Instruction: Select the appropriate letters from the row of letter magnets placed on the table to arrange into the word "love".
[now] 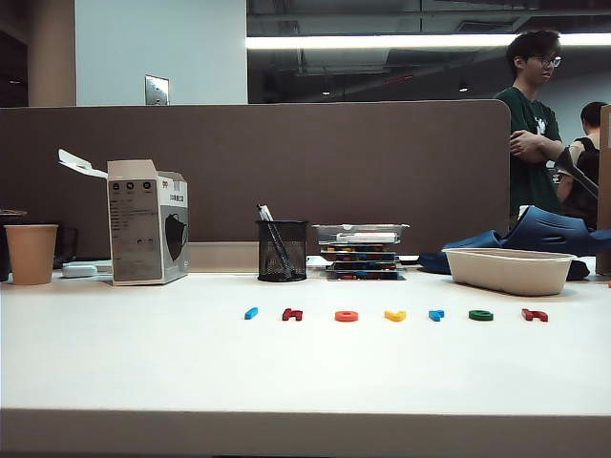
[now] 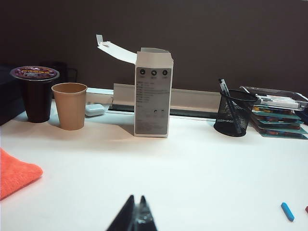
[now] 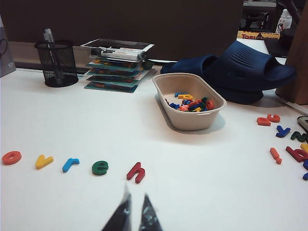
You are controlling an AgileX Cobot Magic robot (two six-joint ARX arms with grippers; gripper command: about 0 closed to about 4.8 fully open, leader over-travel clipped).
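The row of letter magnets lies across the white table (image 1: 124, 353): a blue straight bar (image 1: 251, 313), a dark red letter (image 1: 292, 314), an orange ring (image 1: 347, 316), a yellow V (image 1: 395, 316), a light blue letter (image 1: 436, 315), a green rounded letter (image 1: 481, 315) and a second dark red letter (image 1: 535, 315). Neither gripper shows in the exterior view. My right gripper (image 3: 136, 196) hovers just short of the end dark red letter (image 3: 136, 172), its tips a narrow gap apart and empty. My left gripper (image 2: 136, 198) is shut and empty, with the blue bar (image 2: 287, 211) off to its side.
A beige bowl (image 3: 189, 120) of spare letters stands behind the row's right end, with more loose letters (image 3: 284, 139) beside it. At the back are a mesh pen holder (image 1: 283, 250), stacked trays (image 1: 363, 250), an open white box (image 1: 148, 221) and a paper cup (image 1: 31, 253). An orange cloth (image 2: 14, 171) lies far left.
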